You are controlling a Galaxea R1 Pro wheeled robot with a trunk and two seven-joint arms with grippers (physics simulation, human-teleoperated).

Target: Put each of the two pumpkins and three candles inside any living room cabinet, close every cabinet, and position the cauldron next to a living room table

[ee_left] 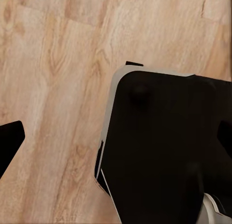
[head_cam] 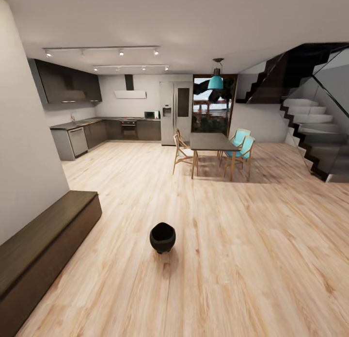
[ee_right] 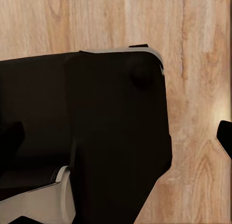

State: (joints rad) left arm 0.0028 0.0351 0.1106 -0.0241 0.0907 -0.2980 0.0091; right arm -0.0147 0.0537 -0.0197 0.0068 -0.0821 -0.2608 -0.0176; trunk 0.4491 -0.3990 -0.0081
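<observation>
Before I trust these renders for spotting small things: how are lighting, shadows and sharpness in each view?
Head view: even, soft light, the cauldron casts a faint shadow on the floor, far kitchen slightly blurred, edges bowed by a wide lens. Both wrist views: sharp wood grain, the robot's dark base unlit, nearly featureless.

Both wrists point down over the robot's black base (ee_left: 164, 151), dark claw tips at the picture edges.

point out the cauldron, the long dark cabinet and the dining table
cauldron (head_cam: 162, 236): head view, on its round black body
cabinet (head_cam: 46, 230): head view, on its flat top
dining table (head_cam: 211, 141): head view, on its grey tabletop
</observation>
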